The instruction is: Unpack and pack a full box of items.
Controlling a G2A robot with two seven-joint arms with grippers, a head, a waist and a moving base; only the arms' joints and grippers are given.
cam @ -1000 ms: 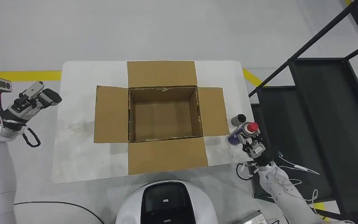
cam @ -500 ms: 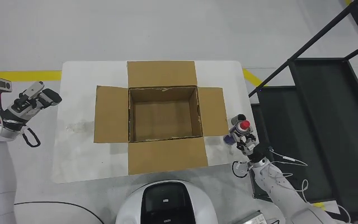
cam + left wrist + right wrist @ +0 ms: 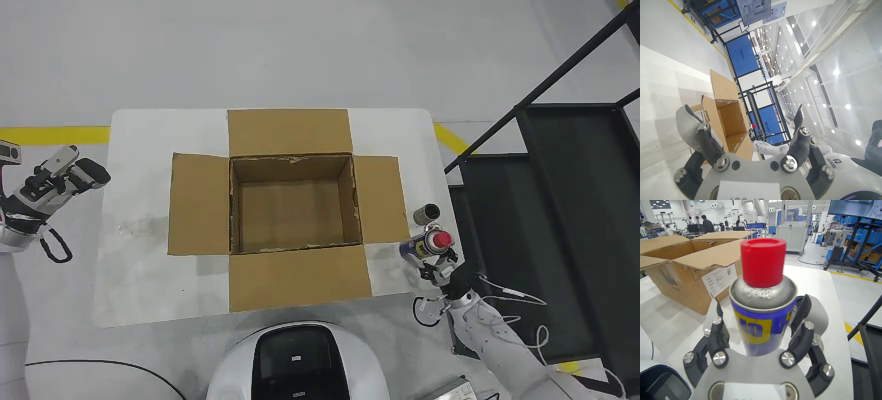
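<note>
"On the table [image 3: 140, 200], what takes up the most room?"

"The box [image 3: 295, 205]. It sits in the middle with all four flaps folded out flat and its bare cardboard floor showing. From my right wrist I see one side wall with a white label on it [image 3: 687, 275]."

"And your arms?"

"My left gripper [image 3: 65, 175] hangs off the table's left edge, over the floor and well apart from the box. Its fingers [image 3: 687, 115] are spread wide and released. My right gripper [image 3: 440, 260] is at the table's right edge, near the corner closest to me."

"Holding something?"

"No. My fingers [image 3: 800, 313] are open on either side of the spray can [image 3: 761, 317], low on its blue and yellow body. The red cap [image 3: 762, 262] points up and away from my wrist. From above, the spray can [image 3: 433, 240] lies just beyond the box's right flap [image 3: 380, 200], apart from it. Its base touches the table."

"Anything smaller?"

"A grey cylinder [image 3: 427, 212] stands on the table just beside the can, on its far side, close to the right flap's edge."
</note>
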